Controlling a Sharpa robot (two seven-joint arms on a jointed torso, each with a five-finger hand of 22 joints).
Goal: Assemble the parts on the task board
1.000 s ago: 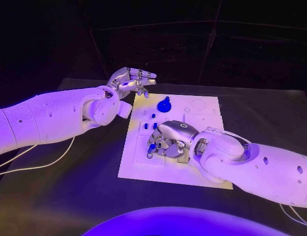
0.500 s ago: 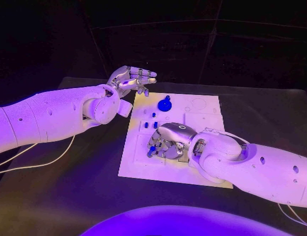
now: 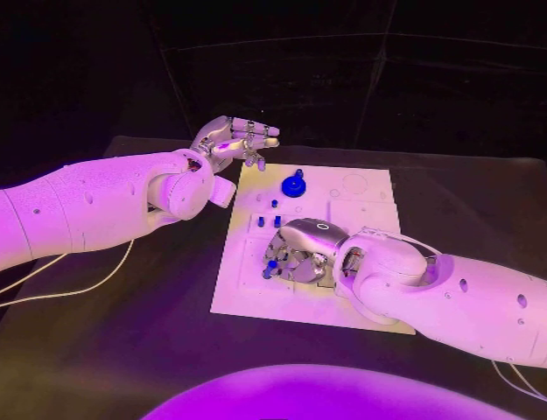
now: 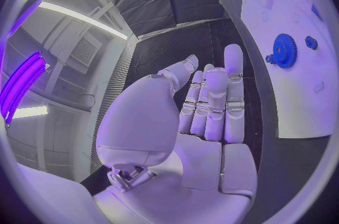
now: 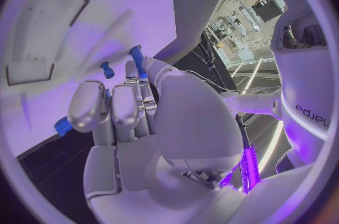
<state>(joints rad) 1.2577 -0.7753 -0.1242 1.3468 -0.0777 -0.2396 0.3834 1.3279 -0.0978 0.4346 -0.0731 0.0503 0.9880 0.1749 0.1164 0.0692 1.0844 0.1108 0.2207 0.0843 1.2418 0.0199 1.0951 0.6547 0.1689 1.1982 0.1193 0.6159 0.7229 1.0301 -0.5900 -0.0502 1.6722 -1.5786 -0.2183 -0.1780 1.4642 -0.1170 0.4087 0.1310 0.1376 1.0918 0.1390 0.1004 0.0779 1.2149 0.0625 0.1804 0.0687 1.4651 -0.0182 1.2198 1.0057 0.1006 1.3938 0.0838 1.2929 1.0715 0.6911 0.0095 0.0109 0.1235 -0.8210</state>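
We see the right hand [image 3: 302,255] low over the board [image 3: 364,194], fingers curled around a blue peg [image 5: 136,56]; whether it truly grips we cannot tell. The left hand [image 3: 236,140] hangs empty past the board's far corner, fingers loosely apart. A blue gear [image 3: 295,185] sits near it.

right hand [image 3: 301,255] covering the task board's [image 3: 255,293] middle, small blue pegs [image 3: 266,222] too small to tell apart, whether its fingers [image 5: 113,114] hold one unclear
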